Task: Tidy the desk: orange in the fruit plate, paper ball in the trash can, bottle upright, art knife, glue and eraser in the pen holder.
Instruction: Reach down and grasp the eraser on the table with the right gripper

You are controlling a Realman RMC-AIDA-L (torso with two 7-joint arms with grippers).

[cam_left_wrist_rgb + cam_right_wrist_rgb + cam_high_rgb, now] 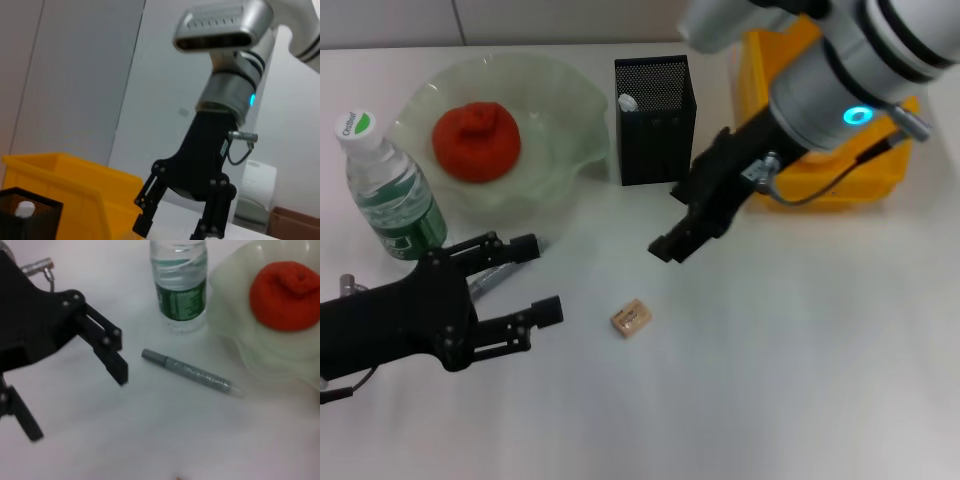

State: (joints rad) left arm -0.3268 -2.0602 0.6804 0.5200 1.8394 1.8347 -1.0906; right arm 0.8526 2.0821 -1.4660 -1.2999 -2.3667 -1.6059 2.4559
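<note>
My left gripper hovers well above the counter, jaws spread wide and empty, the grey art knife lying under it near the upright bottle. My right gripper hangs by the pen holder, jaws parted, holding nothing. The orange sits in the fruit plate; the eraser lies loose; something white, maybe glue, is in the holder.

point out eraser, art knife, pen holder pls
eraser (630, 318), head view, on its tan top face.
art knife (192, 373), right wrist view, mid grey body, lying on the desk.
pen holder (657, 135), head view, on its front mesh wall.
</note>
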